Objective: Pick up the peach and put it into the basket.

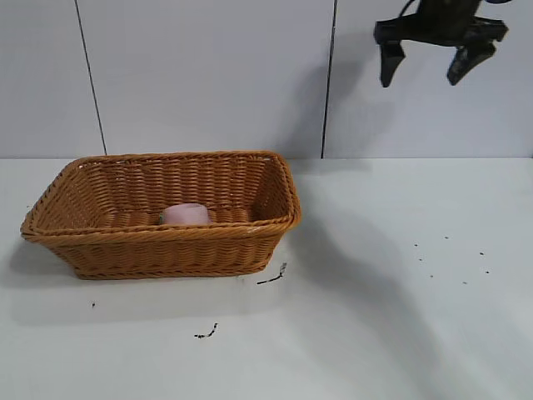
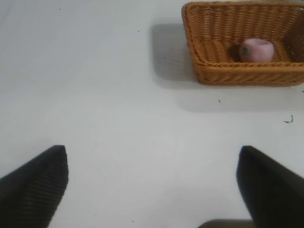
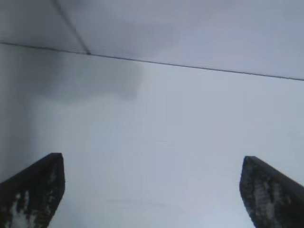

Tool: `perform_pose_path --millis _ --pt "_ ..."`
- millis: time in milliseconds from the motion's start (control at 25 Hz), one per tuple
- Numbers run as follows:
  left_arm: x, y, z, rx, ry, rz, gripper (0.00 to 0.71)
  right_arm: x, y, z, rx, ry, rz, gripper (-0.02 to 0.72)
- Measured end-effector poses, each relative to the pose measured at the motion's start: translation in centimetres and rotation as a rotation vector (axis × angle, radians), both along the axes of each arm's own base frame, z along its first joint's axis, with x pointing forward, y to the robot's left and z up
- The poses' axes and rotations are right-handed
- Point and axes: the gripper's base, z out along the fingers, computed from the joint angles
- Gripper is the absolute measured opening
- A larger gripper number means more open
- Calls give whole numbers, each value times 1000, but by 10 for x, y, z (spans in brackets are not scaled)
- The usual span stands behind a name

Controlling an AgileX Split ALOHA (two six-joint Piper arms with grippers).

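The pale pink peach [image 1: 185, 214] lies inside the orange-brown wicker basket [image 1: 250, 237] on the left part of the white table. The left wrist view shows the peach [image 2: 256, 50] in the basket [image 2: 237, 73] too, with its green stem spot facing sideways. My right gripper [image 1: 425, 71] hangs high in the air at the upper right, far from the basket, open and empty. In its wrist view the right gripper [image 3: 152, 190] faces bare table and wall. My left gripper [image 2: 152, 185] is open and empty over bare table, well away from the basket; the exterior view does not show it.
Small dark specks and scraps [image 1: 273, 277] lie on the table in front of the basket and at the right [image 1: 454, 262]. A panelled wall [image 1: 208, 75] stands behind the table.
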Motion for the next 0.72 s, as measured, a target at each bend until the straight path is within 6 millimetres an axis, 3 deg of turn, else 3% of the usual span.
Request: perform_pose_path --millis 120,360,560,720 --pt "0 0 0 0 0 0 693 -6 -17 8 19 -1 -32 696" --pt "0 0 0 0 0 0 693 -35 -21 38 12 14 -42 696" --pt "0 0 0 0 0 0 693 -85 -10 76 58 21 -21 696" --pt "0 0 0 0 0 0 693 -146 1 104 74 23 7 696"
